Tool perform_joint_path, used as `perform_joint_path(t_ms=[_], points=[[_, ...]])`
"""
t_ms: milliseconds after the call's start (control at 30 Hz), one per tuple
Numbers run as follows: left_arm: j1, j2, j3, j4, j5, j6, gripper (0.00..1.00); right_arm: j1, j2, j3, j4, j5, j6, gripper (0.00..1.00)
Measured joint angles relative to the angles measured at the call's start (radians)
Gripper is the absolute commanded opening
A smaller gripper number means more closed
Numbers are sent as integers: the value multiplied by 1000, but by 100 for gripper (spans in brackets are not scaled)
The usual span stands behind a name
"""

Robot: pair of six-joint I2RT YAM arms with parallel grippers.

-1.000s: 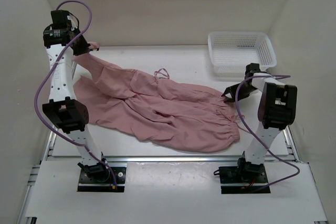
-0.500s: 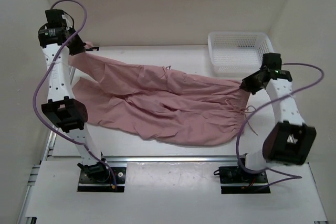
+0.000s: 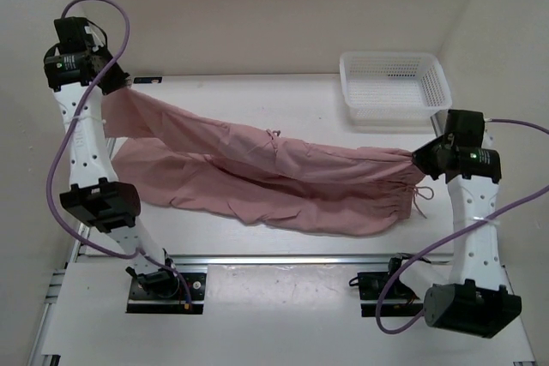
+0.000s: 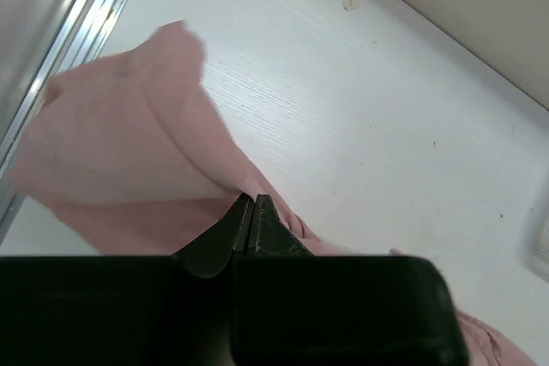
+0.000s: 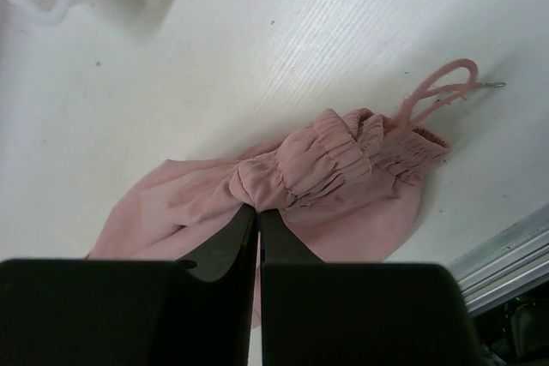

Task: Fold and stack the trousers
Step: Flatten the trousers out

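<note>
One trousers (image 3: 283, 176) span, left tool (image 3: 123, 85) to right tool (image 3: 417, 159), overhead only.

A white mesh basket (image 3: 395, 83) stands upright on the white table (image 3: 300, 100), beyond the right jaws and well apart from them, and far across from the left jaws. The right wrist view catches only its corner, up and left of the jaws. An aluminium rail (image 3: 283, 259) runs along the table's near edge, nearer than both pairs of jaws. A small tan speck (image 4: 350, 3) lies ahead of the left jaws. Pale walls (image 3: 257, 15) stand behind.
</note>
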Motion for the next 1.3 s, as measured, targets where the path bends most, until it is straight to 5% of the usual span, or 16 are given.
perform_joint_path(t_ms=[200, 233, 267, 300, 333, 400, 533, 633, 667, 700, 733, 767, 833, 967, 1200, 1300], points=[[-23, 320, 278, 11, 51, 1, 14, -5, 200, 53, 38, 37, -6, 0], [-29, 409, 354, 18, 70, -2, 35, -4, 248, 76, 58, 44, -8, 4], [-37, 489, 409, 35, 84, 0, 64, -5, 299, 103, 80, 51, -9, 35], [-43, 563, 451, 48, 96, -4, 88, -5, 349, 135, 98, 65, -8, 54], [-48, 620, 462, 68, 109, -15, 100, -8, 401, 169, 114, 79, -16, 64], [-51, 691, 445, 76, 134, -30, 100, -13, 492, 233, 140, 100, -27, 76], [-48, 675, 330, 75, 143, -30, 100, -17, 505, 221, 164, 124, -39, 80], [-41, 587, 267, 80, 132, -11, 93, -17, 427, 157, 166, 142, -53, 51], [-39, 546, 249, 82, 124, -5, 78, -18, 393, 130, 166, 148, -62, 39], [-37, 500, 229, 86, 117, 0, 31, -18, 360, 103, 163, 150, -68, 17], [-34, 449, 203, 92, 110, 4, 13, -18, 329, 80, 161, 149, -76, 10], [-33, 399, 179, 94, 102, 15, 10, -18, 303, 57, 163, 144, -83, 6], [-30, 312, 130, 111, 92, 28, 10, -18, 272, 21, 163, 123, -106, 4], [-29, 256, 61, 120, 92, 38, 36, -19, 293, -35, 184, 5, -179, 4], [-52, 559, 61, 104, 91, 12, 39, -18, 472, -48, 232, -152, -251, 10], [-58, 679, 59, 88, 76, -8, 82, -18, 562, -47, 254, -187, -259, 25]])
